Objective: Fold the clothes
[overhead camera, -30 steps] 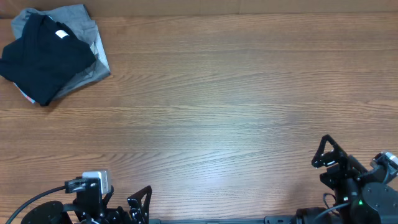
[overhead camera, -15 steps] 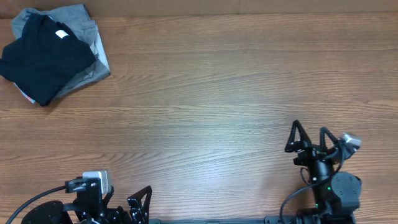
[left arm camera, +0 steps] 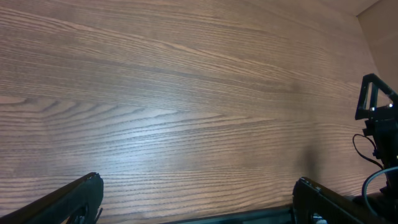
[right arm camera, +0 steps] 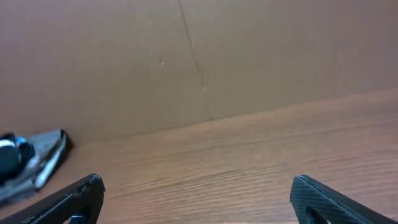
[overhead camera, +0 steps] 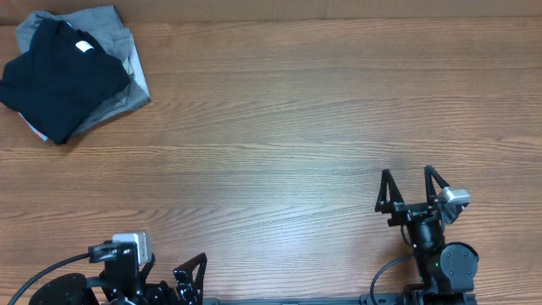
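Black T-shirt [overhead camera: 59,85] lies in a loose, rumpled heap at the far left corner of the wooden worktop [overhead camera: 296,127], its small white neck label [overhead camera: 83,47] facing up near the top of the bundle. It sits on a grey garment [overhead camera: 127,95], which shows along the heap's far and right edges. The shirt is not spread flat, and no sleeve can be told apart in the folds.

Both arms are at the near edge, well apart from the shirt. The right hand [overhead camera: 407,173] stands over the near right part of the worktop with its two fingers pointing toward the far side and spread wide; nothing is between them. In the right wrist view the two dark fingertips [right arm camera: 74,199] frame bare wood and a brown wall [right arm camera: 186,62], and the heap shows small at the far left of that picture.

The left hand [left arm camera: 199,208] is held high at the near left edge. Its wrist view shows both fingers set wide apart at the bottom corners, with only wood grain between them, so it holds nothing. The right arm appears at the right margin of that view.
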Robot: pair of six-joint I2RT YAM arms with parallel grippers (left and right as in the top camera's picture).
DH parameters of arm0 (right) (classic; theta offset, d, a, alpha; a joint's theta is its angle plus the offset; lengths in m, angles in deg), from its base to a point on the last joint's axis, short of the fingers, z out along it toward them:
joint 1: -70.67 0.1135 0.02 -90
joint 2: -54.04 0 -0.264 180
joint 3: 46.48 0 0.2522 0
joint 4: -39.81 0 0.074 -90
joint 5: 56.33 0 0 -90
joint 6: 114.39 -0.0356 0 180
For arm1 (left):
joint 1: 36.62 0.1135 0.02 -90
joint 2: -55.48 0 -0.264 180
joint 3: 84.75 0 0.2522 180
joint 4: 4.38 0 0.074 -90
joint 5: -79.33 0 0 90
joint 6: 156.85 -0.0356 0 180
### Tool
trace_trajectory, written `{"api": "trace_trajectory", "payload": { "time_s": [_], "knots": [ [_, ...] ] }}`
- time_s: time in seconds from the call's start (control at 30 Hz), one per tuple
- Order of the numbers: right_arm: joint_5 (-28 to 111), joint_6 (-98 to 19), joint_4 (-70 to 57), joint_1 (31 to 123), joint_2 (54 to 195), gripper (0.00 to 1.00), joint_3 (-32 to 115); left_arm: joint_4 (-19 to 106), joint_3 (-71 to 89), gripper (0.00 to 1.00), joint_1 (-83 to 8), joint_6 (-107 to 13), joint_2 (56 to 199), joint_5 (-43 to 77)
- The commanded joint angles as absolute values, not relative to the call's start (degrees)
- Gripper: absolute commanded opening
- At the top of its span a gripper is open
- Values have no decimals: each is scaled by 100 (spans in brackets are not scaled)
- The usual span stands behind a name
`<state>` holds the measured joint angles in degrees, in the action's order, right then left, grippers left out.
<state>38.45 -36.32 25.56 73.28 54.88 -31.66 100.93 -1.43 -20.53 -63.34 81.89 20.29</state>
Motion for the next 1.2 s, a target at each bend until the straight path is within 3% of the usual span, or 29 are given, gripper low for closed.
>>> {"api": "trace_trajectory", "payload": {
  "time_s": [0.0,1.17],
  "knots": [
    [3974,-3136,2569,7234,5421,100,-3228,10086,-163,100,-2090,-6255,8246,1994],
    [3828,-3142,2165,6871,5421,100,-3228,10086,-163,100,-2090,-6255,8246,1872]
  ]
}}
